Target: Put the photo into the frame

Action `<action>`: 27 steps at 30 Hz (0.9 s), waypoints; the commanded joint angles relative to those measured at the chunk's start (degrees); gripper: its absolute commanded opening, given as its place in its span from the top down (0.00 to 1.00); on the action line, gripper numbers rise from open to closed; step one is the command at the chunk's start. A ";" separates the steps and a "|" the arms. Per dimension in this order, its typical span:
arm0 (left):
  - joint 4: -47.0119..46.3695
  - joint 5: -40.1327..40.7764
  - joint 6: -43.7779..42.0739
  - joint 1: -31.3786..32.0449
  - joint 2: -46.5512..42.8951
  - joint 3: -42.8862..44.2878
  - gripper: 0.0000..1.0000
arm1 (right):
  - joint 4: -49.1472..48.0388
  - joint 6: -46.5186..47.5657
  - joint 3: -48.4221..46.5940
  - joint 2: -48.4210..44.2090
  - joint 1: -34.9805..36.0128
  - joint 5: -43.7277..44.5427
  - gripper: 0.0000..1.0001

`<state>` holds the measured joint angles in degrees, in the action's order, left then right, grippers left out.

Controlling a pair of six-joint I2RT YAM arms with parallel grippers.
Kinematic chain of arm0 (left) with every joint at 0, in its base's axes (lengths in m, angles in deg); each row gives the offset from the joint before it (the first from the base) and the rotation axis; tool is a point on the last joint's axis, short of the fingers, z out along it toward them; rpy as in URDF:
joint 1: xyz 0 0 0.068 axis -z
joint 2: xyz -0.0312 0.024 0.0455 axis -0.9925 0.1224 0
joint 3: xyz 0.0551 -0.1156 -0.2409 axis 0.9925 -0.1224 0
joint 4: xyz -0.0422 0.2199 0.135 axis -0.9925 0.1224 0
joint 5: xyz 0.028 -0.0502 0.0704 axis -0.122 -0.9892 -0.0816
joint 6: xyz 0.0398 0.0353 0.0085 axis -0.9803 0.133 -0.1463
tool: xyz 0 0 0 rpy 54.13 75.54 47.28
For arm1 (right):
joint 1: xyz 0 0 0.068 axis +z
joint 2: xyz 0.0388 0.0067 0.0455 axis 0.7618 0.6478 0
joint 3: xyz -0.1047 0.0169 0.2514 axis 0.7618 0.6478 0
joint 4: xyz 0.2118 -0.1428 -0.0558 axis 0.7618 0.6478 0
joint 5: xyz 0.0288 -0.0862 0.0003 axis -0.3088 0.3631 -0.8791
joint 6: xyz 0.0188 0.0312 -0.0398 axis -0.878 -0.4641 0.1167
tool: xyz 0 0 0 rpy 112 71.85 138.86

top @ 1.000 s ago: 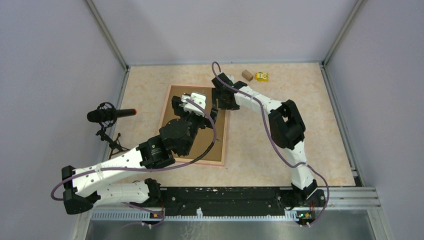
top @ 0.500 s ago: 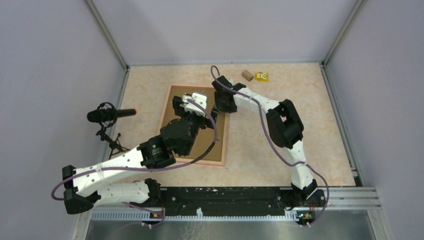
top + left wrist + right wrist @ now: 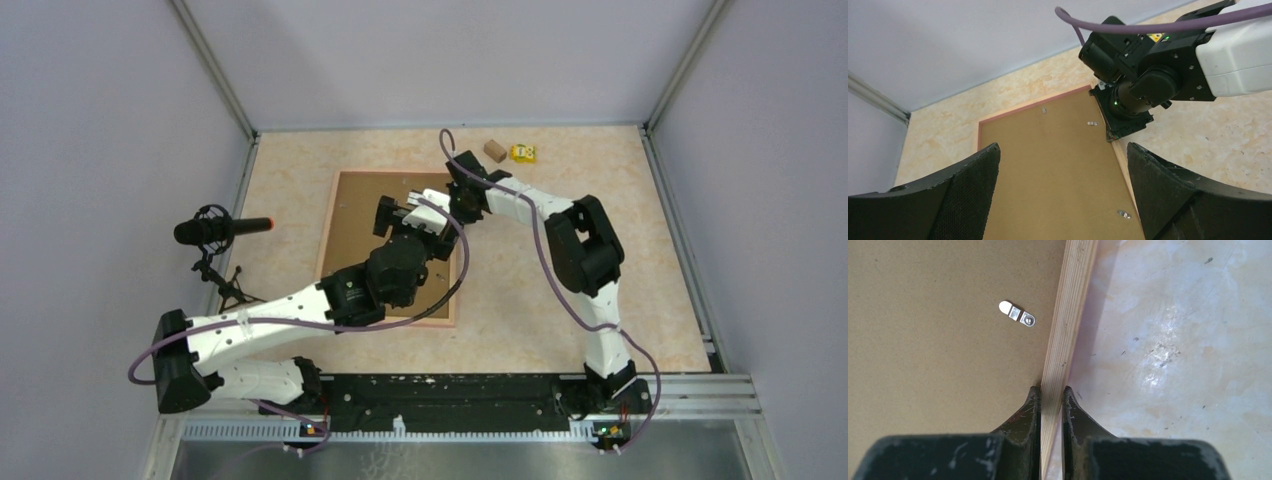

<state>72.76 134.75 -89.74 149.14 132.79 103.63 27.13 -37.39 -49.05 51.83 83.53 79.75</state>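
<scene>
Pinkish light wood is what the right gripper has between its fingers: the jaws are pinched onto the right-hand rail of the frame, one finger inside the rail against the brown backing board, the other outside on the table. The frame lies flat, back upward, in the left half of the table, and the board fills its opening. A small metal clip rests on the board just beside the gripped rail; whether it locks the board down I cannot tell. The photo is not to be seen in any view, so it may be under the board or somewhere else, and the pictures do not settle which.

Outward from the frame, the left gripper hovers over the board with its jaws spread wide, holding nothing and clear of the surface.

The step in hand looks like securing the frame, with the right arm steadying or readying to lift one rail while the left moves. Since the board closes the opening, the next move probably calls for freeing the clips and getting the board out, which needs the right grip kept firm on a thin rail and the left fingers brought down to an edge or clip without shoving the frame sideways
</scene>
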 commanded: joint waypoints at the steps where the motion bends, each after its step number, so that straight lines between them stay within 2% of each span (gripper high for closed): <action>1: 9.29 -6.25 15.51 -6.52 2.49 3.20 0.01 | -0.83 9.73 8.41 -1.48 -4.08 -3.14 1.00; 3: 17.21 -13.23 24.79 -12.91 3.26 4.23 0.01 | -2.33 11.88 11.36 -3.15 -4.83 -5.06 1.00; 6: 23.50 -24.38 31.79 -22.86 2.66 2.93 0.01 | -1.20 15.71 12.48 -3.91 -6.04 -7.03 1.00; 9: 27.57 -36.22 32.64 -32.75 2.94 3.26 0.01 | -0.98 17.22 14.32 -5.15 -7.75 -6.53 1.00; 13: 36.25 -45.74 30.79 -43.45 9.62 7.70 0.02 | -1.73 18.96 18.26 -8.07 -10.23 -8.20 1.00; 17: 38.53 -52.56 28.70 -48.80 14.89 4.44 0.02 | -1.83 21.31 21.05 -10.97 -10.49 -8.39 1.00; 18: 38.10 -55.44 28.24 -49.80 15.94 3.01 0.02 | -2.03 21.52 21.26 -11.34 -10.53 -8.68 0.97; 20: 37.26 -59.22 27.47 -52.09 18.28 1.26 0.08 | -1.40 21.43 20.85 -11.57 -10.51 -8.95 0.86; 25: 38.82 -63.60 24.78 -55.41 24.65 2.91 0.28 | -2.65 18.35 20.37 -14.44 -10.53 -5.59 0.36; 27: 37.15 -65.08 24.81 -55.45 25.81 2.32 0.33 | -3.51 16.67 19.75 -15.19 -10.51 -4.55 0.22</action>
<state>110.82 75.91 -63.09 94.50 157.05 105.00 20.79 -19.88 -29.86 39.41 73.09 71.82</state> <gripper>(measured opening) 0.710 0.677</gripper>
